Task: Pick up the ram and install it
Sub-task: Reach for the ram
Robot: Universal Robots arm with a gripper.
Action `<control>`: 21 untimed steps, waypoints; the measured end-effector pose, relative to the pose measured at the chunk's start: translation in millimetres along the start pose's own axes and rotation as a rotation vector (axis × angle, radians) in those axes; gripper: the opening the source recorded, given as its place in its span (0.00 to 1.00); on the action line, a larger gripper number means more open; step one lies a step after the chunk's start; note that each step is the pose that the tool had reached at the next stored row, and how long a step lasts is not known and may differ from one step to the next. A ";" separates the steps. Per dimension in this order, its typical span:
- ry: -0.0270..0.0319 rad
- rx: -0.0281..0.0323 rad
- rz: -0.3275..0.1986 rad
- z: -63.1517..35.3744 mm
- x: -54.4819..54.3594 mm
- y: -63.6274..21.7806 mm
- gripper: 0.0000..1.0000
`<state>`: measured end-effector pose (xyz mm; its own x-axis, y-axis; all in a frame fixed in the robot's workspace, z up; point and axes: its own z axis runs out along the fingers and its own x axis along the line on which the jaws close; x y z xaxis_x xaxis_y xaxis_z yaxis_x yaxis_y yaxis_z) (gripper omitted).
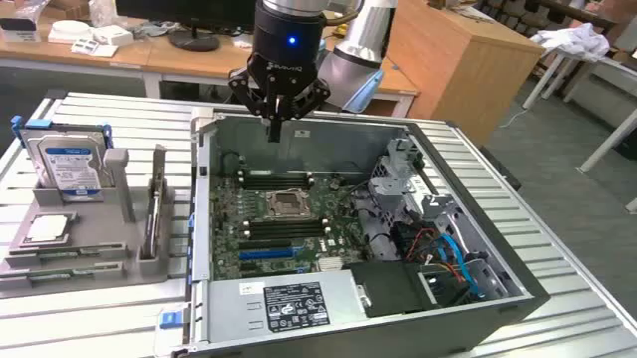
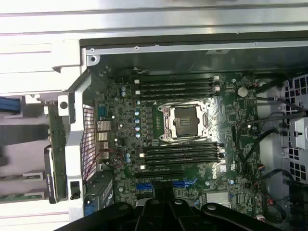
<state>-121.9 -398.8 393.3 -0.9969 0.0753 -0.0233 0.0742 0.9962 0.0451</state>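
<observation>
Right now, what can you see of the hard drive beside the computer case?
The hard drive is a boxy, silver, metallic-looking unit with a white-and-blue label on its face. It stands upright in the grey holder, to the exterior view's left of the open computer case. At its upper corners sit blue pieces. Only the holder appears to touch it.

You've got the hard drive [image 1: 68,168] standing upright in the grey holder [image 1: 100,224], exterior view's left; open computer case [image 1: 348,142] just beside it.
</observation>
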 end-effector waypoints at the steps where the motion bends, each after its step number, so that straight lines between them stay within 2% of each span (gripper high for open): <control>1: 0.0000 0.0000 0.000 0.0 0.0 0.0 0.11; 14: -0.0002 -0.0002 0.000 0.1 0.8 -0.1 0.11; 21: 0.0000 0.0000 0.000 -0.4 16.6 -1.2 0.11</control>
<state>-138.5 -398.8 393.2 -0.9969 0.0752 -0.0233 0.0741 0.9962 0.0451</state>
